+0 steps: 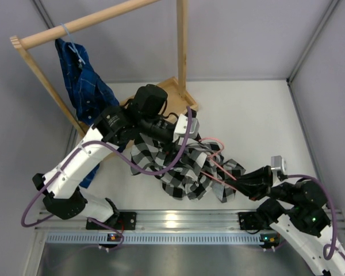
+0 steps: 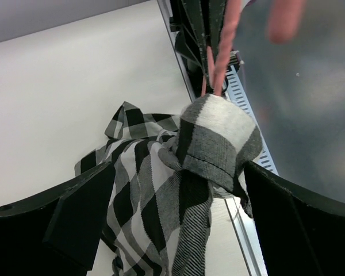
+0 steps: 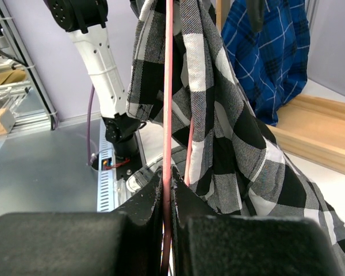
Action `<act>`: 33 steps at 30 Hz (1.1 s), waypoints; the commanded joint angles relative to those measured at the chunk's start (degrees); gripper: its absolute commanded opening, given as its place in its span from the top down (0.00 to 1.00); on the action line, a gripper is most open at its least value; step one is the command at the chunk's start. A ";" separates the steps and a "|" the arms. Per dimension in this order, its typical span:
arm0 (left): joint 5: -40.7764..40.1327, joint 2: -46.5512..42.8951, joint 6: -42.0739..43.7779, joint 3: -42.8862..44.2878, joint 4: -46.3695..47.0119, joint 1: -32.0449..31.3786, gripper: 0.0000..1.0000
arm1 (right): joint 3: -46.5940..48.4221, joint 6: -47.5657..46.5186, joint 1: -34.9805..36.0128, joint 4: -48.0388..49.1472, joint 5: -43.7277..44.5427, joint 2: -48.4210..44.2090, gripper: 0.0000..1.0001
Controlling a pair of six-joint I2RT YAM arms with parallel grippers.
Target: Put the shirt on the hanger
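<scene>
The black-and-white checked shirt (image 1: 178, 169) hangs bunched over the white table between my arms. Part of it is draped over one end of the pink wire hanger (image 1: 221, 168). My right gripper (image 1: 241, 185) is shut on the hanger's wire (image 3: 168, 86), and the shirt (image 3: 218, 115) hangs over the wire just beyond its fingers (image 3: 167, 178). My left gripper (image 1: 190, 127) hovers over the shirt's far side. In the left wrist view its jaws (image 2: 178, 172) stand wide apart with the shirt (image 2: 155, 190) hanging between them, a fold capping the hanger tip (image 2: 223, 52).
A wooden clothes rack (image 1: 86, 23) stands at the back left, its base (image 1: 178, 92) on the table. A dark blue plaid shirt (image 1: 83, 80) hangs from it on a pale blue hanger (image 1: 69, 37). A metal rail (image 1: 178, 221) runs along the near edge.
</scene>
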 commanded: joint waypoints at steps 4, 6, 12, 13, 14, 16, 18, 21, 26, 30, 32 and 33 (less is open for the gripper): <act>6.65 -2.28 1.56 -1.91 2.80 0.07 0.12 | 3.76 -1.46 -0.10 5.01 -1.43 -0.07 1.00; 7.44 -1.84 1.65 -1.91 2.71 0.07 0.29 | 4.20 -1.55 -0.10 5.10 -1.44 0.19 1.00; 7.97 -0.52 0.86 -1.47 2.71 -0.02 0.67 | 5.87 -2.60 -0.10 4.58 -2.22 3.00 1.00; 7.71 -0.43 0.69 -1.56 2.79 -0.02 0.80 | 6.31 -3.13 -0.10 4.40 -2.32 3.62 1.00; 6.66 -0.08 0.51 -1.65 2.71 -0.02 0.96 | 6.92 -3.31 -0.10 4.23 -2.40 4.67 1.00; 5.95 0.01 0.07 -1.91 2.71 -0.02 1.00 | 7.45 -3.92 -0.10 4.22 -2.23 5.47 1.00; 5.16 0.01 0.59 -2.44 2.71 -0.02 1.00 | 8.24 -4.45 -0.10 3.79 -1.88 6.35 1.00; 3.41 -0.52 1.30 -2.79 2.71 -0.02 1.00 | 9.12 -5.33 -0.10 3.26 -1.70 6.61 1.00; -4.23 -1.48 -0.72 -1.12 4.37 -0.02 0.02 | 8.08 -4.80 -0.10 3.08 -1.88 5.83 1.00; -5.65 -1.84 -2.13 1.25 4.38 -0.02 0.02 | 6.93 -4.45 -0.19 2.56 -1.18 3.89 1.00; -3.02 -2.98 -1.69 1.08 4.47 -0.02 0.02 | 6.58 -4.28 -0.10 2.29 -0.65 3.01 1.00; -2.06 -3.42 -1.43 0.64 4.38 -0.02 0.02 | 6.58 -4.62 -0.10 2.03 -0.21 2.92 1.00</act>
